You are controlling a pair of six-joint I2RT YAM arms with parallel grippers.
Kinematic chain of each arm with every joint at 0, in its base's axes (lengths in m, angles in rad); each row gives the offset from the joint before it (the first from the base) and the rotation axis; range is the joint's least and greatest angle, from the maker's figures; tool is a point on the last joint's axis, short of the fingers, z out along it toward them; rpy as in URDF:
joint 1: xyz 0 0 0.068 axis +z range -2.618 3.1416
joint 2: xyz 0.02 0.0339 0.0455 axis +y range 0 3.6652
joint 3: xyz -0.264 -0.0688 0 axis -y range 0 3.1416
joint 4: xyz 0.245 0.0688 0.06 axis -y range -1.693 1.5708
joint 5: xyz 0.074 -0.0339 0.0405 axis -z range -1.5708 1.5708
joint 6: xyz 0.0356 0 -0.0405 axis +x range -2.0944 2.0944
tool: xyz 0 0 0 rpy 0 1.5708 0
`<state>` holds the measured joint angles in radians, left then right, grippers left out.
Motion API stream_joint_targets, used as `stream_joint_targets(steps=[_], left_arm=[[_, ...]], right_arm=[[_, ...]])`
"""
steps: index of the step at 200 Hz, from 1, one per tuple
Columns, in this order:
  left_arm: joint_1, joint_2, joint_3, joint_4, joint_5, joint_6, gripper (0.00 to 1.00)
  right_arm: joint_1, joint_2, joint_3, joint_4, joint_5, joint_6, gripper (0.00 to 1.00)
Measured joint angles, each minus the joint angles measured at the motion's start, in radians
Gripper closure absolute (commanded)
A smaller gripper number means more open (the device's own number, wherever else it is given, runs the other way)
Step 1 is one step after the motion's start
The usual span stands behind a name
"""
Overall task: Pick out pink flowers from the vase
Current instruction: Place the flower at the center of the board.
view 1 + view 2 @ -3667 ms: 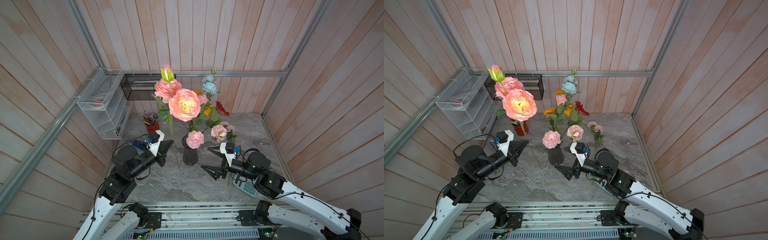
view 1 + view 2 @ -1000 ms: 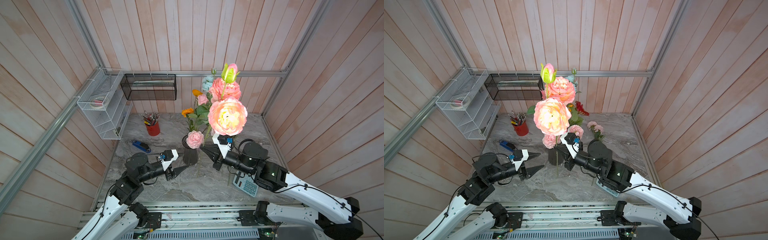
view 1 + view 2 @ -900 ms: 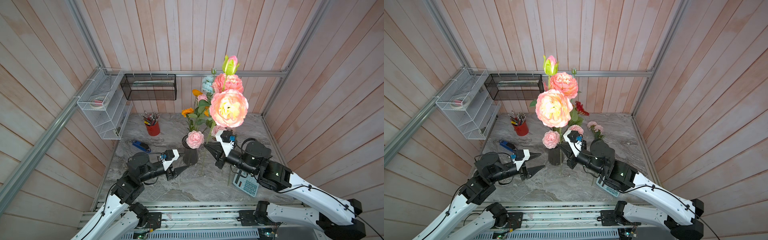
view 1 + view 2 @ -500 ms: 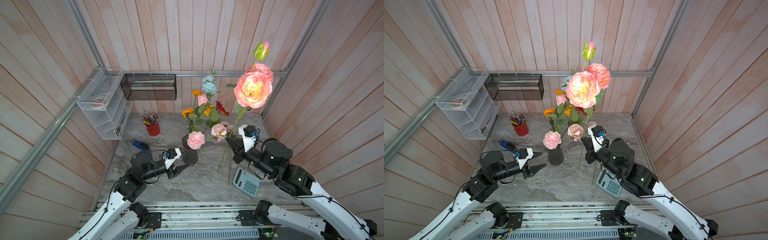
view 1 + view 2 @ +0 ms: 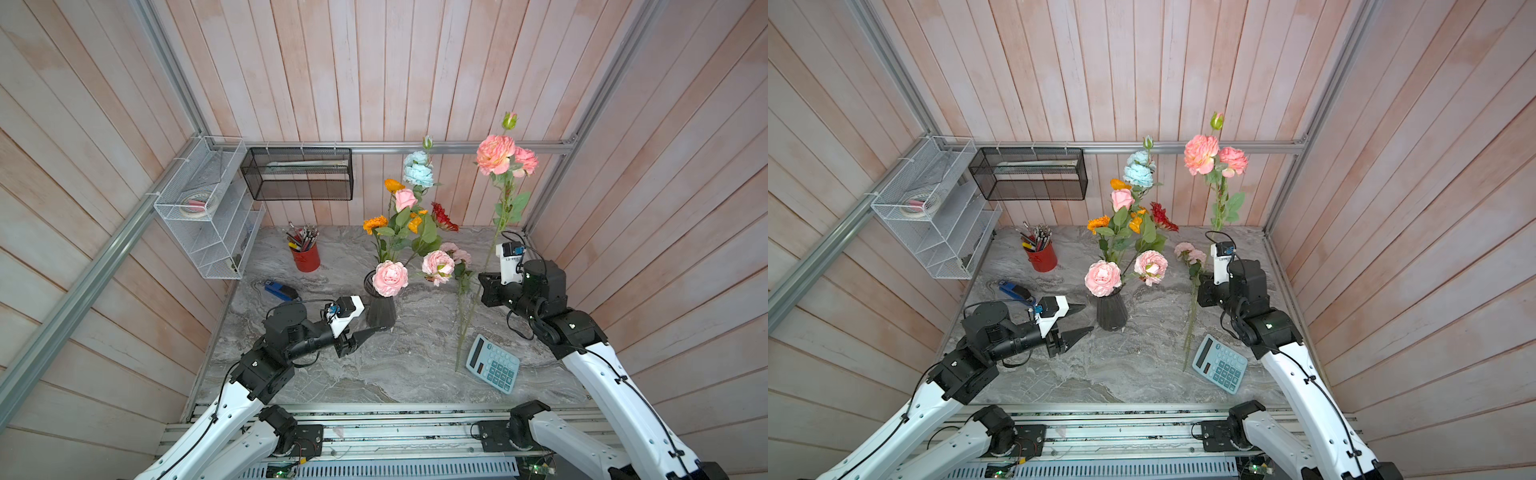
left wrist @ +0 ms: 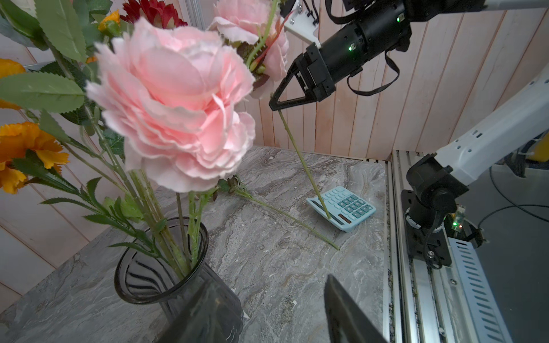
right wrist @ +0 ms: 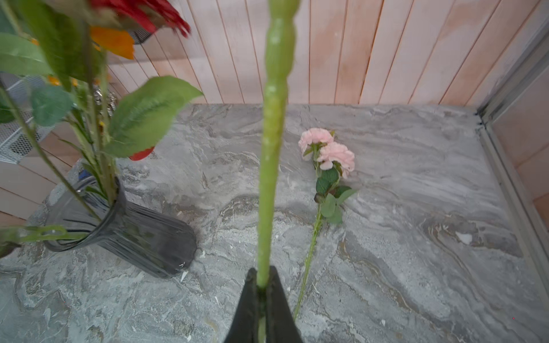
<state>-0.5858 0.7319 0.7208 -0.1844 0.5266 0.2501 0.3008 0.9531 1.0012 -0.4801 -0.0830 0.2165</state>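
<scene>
pink flowers (image 5: pixel 390 277) sit in the dark ribbed glass vase (image 5: pixel 380 309); one long-stemmed coral-pink spray (image 5: pixel 496 153) is pinched in the closed right claw (image 7: pixel 261 280), well apart from it. the right arm (image 5: pixel 582 332) is raised near the right wall (image 5: pixel 665 208); a second ago its claw was beside the vase. left claw (image 5: pixel 1084 319) gapes empty by the vase.

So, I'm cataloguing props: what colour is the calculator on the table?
The flat calculator is light blue with teal keys; clearest in the left wrist view.
</scene>
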Motion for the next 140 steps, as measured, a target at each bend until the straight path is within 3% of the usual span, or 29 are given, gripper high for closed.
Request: stream_joint_targets(steps=[41, 140], left_arm=[[0.0, 0.014, -0.016, 0.002, -0.015, 0.012, 0.41], [-0.019, 0.089, -0.039, 0.008, -0.04, 0.019, 0.41]], right_arm=[[-0.086, 0.086, -0.069, 0.007, -0.069, 0.003, 1.0], [-0.103, 0.39, -0.135, 0.087, -0.168, -0.008, 1.0]])
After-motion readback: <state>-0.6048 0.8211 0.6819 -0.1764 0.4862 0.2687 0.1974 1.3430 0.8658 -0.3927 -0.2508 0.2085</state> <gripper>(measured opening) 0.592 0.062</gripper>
